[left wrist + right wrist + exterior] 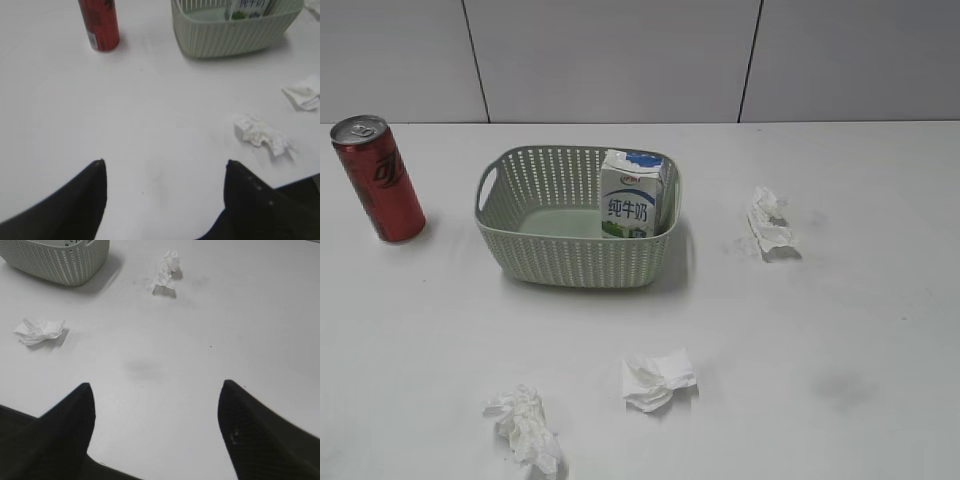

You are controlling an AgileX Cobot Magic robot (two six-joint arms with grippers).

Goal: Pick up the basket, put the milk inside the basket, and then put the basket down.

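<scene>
One white milk carton (631,196) with blue characters stands upright inside the pale green perforated basket (570,250) on the white desk (820,330). Both grippers, left (165,162) and right (155,385), hover with jaws spread wide, holding nothing.

Probably a lab: bare white table (840,330); grey panelled wall (620,60).
</scene>
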